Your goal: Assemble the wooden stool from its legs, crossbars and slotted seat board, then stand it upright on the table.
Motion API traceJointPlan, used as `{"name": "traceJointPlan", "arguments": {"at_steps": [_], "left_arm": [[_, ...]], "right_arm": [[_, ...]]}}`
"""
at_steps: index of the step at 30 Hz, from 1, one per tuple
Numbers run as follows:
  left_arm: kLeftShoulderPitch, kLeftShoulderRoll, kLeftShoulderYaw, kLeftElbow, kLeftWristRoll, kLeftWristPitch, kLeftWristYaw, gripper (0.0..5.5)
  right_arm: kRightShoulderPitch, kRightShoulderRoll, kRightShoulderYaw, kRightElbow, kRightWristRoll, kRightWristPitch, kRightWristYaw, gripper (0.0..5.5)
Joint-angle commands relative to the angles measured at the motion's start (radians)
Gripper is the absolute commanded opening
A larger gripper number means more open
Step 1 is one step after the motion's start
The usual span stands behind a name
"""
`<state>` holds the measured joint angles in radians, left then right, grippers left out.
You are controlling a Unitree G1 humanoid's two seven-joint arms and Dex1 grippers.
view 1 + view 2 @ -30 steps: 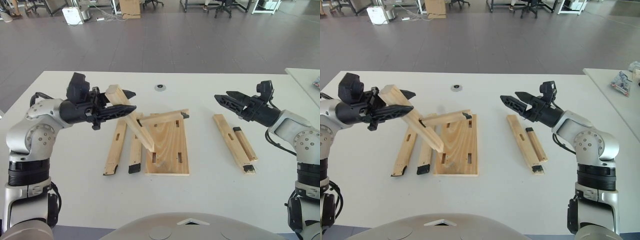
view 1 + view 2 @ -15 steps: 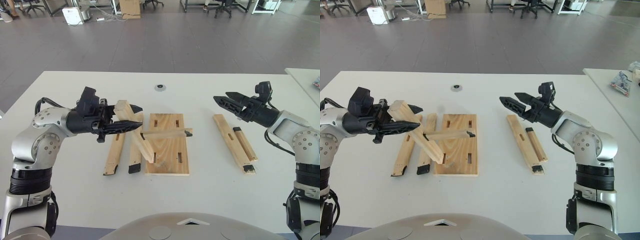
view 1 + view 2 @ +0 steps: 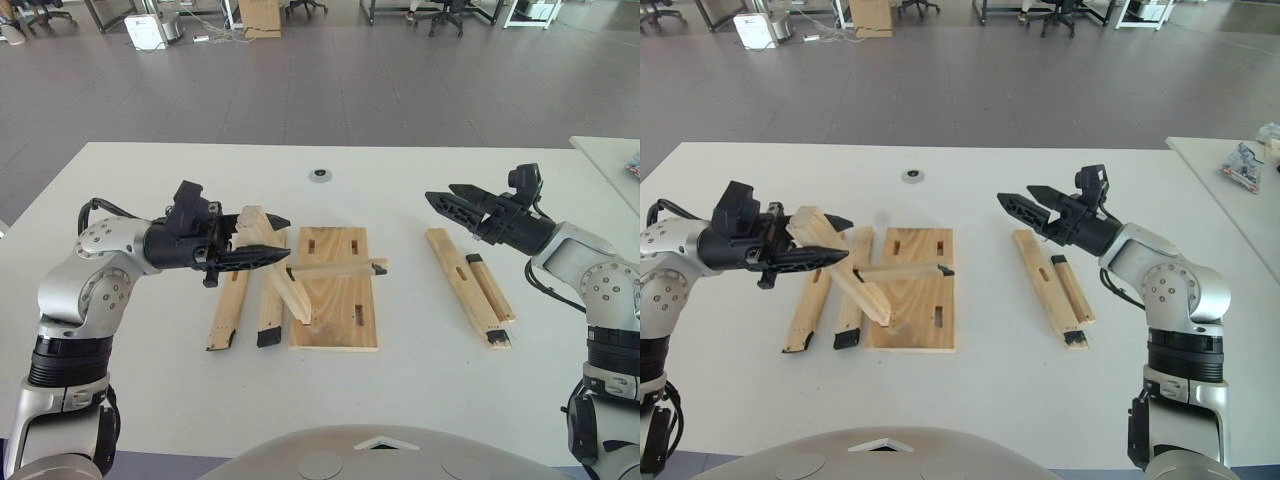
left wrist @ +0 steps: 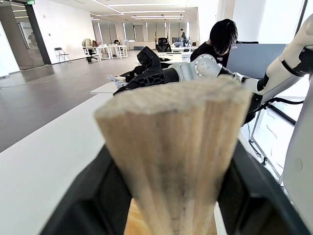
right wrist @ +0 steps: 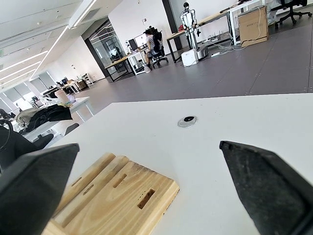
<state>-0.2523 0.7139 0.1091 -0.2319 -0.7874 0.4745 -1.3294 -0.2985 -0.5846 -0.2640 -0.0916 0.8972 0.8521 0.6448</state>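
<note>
my left gripper (image 3: 287,238) is clamped on the blunt square end of a pale, grainy wooden leg (image 3: 285,290), left of centre. the leg slants down to the left edge of the flat slotted seat board (image 3: 340,300) at centre. my right gripper (image 3: 440,192) hangs spread wide at upper right, near two bars (image 3: 458,275).
</note>
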Motion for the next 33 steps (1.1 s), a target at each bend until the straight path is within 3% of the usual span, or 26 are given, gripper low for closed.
{"name": "traceJointPlan", "arguments": {"at_steps": [1,10,20,22,28,33], "left_arm": [[0.006,-0.003,-0.029,0.015,0.046,-0.043,-0.017,2.08],[0.257,0.051,-0.071,-0.061,0.184,-0.241,-0.056,2.08],[0.17,0.091,-0.144,-0.021,0.123,-0.031,0.053,2.08],[0.177,0.098,-0.148,-0.03,0.111,-0.008,0.066,2.63],[0.193,0.106,-0.123,-0.034,0.137,-0.018,0.082,3.49],[0.295,0.153,-0.094,-0.029,0.229,-0.087,0.082,4.52]], "right_arm": [[-0.001,0.002,-0.002,-0.014,-0.006,0.011,-0.003,5.38],[0.007,0.005,-0.011,-0.037,0.007,0.023,-0.007,5.38],[-0.012,0.026,-0.009,-0.029,0.0,0.02,-0.022,5.38],[-0.011,0.031,-0.014,-0.031,0.001,0.019,-0.028,5.4],[0.002,0.042,-0.024,-0.047,0.007,0.018,-0.046,5.4],[0.034,0.052,-0.043,-0.073,0.014,0.017,-0.063,5.4]]}}
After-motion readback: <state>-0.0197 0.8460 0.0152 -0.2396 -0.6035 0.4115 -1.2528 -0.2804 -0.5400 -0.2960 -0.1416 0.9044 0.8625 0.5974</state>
